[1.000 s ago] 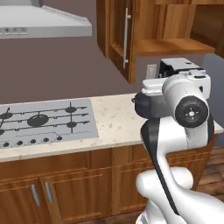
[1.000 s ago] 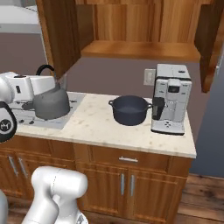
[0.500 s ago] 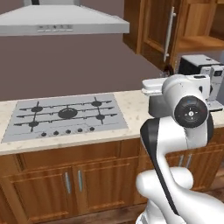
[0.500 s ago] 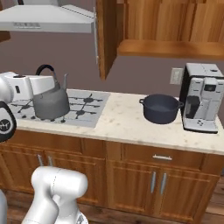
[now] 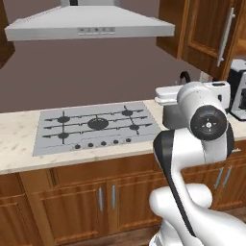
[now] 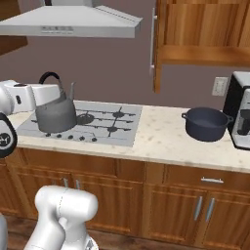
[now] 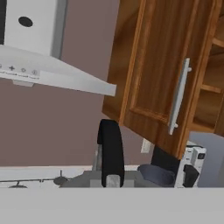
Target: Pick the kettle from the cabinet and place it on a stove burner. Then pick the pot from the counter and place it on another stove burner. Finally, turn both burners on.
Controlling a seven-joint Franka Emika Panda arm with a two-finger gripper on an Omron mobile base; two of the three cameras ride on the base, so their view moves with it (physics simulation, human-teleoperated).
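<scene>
One lidless pot [image 6: 206,124], interior unclear

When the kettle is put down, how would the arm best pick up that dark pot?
Probably by the pot rim, from straight above: it stands upright and lidless on the counter, and its two side loops look small. The coffee machine crowds one side.

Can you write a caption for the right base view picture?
Small grey metal kettle held in front of the silver cooktop; dark blue round pot waits on the beige counter.
</scene>
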